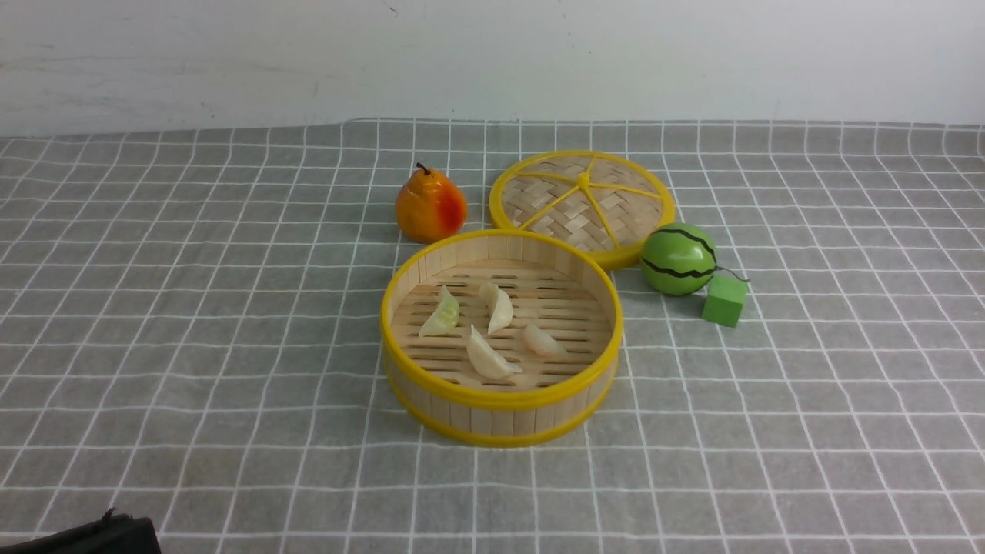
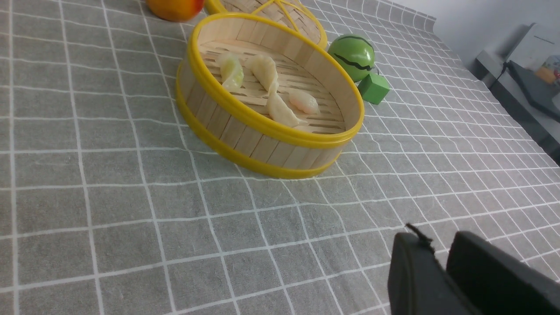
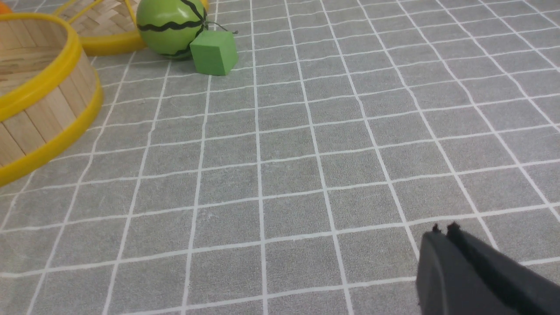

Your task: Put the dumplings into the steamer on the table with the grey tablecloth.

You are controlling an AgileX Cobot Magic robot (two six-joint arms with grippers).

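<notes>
Cloth comes first: the grey tablecloth (image 1: 192,369) lies slightly wrinkled over the worktop (image 1: 846,431). Nearest the robot, the left claw (image 2: 442,267) hangs well above bare cloth, its black fingers almost together with a thin gap and nothing between them. The right claw (image 3: 442,229) is likewise empty, its tips pressed closed over the grid.

Further out sits the steamer (image 1: 500,400), and all four dumplings (image 1: 492,327) rest on its slat floor: the greenish one on the robot's left, the pale ones beside it, two of them close enough that I cannot tell whether they touch. By my reading, the task looks done.

Beyond the steamer stand a pear (image 1: 430,206) and the woven lid (image 1: 582,206), with a green striped ball (image 1: 679,259) and green cube (image 1: 725,300) to the right, the cube just beside the ball.

Risk now lies mostly in withdrawal. An arm swinging low could drag the loose cloth, shifting or tipping the light basket. A clipped rim could bounce the glossy dumplings out.

Hidden: both arms are cut off, only fingertips showing in the wrist views. In the front view only a dark corner of the left arm appears, and the right arm is out of frame. The lid's near edge sits behind the steamer wall.
</notes>
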